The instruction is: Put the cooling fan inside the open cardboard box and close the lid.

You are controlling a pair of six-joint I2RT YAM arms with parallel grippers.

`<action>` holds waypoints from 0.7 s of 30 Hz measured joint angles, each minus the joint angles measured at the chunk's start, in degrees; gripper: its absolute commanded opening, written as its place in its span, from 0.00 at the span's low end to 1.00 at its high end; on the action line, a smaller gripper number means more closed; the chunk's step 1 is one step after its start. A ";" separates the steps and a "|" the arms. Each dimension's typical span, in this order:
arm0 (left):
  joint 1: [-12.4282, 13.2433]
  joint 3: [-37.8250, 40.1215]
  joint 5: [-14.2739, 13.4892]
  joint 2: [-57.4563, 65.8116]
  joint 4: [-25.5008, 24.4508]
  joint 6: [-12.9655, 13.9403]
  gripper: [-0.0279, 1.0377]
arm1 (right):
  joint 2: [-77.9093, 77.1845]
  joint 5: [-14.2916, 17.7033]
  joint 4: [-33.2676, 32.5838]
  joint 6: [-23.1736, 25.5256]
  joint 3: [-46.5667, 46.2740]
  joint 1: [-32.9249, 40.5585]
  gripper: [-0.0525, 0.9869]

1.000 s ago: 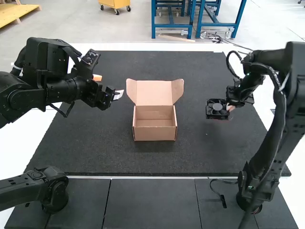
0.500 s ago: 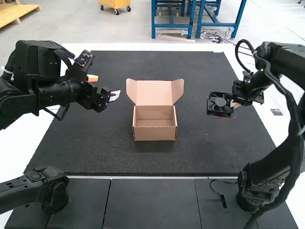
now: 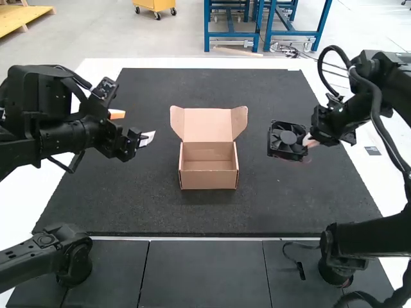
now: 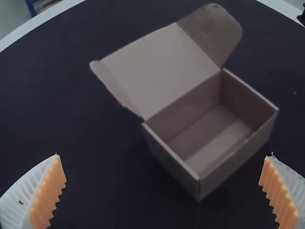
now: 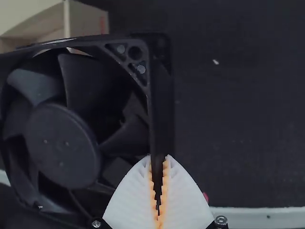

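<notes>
On the black foam mat (image 3: 192, 212) covering the table, mid-area, sits the small brown cardboard box (image 3: 208, 168), open side up. Its lid flap (image 3: 207, 124) stands upright at the far wall, with rounded side tabs out. The inside looks bare in the left wrist view.

Right of the box and apart from it is the black square plastic cooling fan (image 3: 286, 140), on edge with the blade face toward the high camera. The right end effector (image 3: 311, 142) is clenched on the fan, its white ribbed fingers pinching one frame edge, seen clearly in the right wrist view. The fan looks raised off the mat, with a shadow under it.

The left end effector (image 3: 133, 126) is released with fingers spread wide. It hangs left of the box, aimed at it, touching nothing.

Progress, as a judgement:
- Done: the grasp and pickup.
- The fan is not yet over the box opening.
- Left to do: carry the fan across, lower it into the cavity and let go.
- After that, fold the lid flap down and tuck it shut, likely a job for the free left arm.

Roughly a third through.
</notes>
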 measured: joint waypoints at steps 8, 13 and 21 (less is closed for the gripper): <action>0.00 -1.40 -0.22 -0.04 0.13 0.00 0.93 | -0.59 -1.16 0.07 4.37 0.00 9.94 0.03; 0.00 -1.44 -0.22 -0.04 0.17 0.00 0.93 | -0.63 -1.36 4.59 10.80 0.00 18.49 0.03; 0.00 -1.44 -0.22 -0.04 0.15 0.00 0.93 | -0.63 -1.68 7.32 17.75 -1.27 24.63 0.03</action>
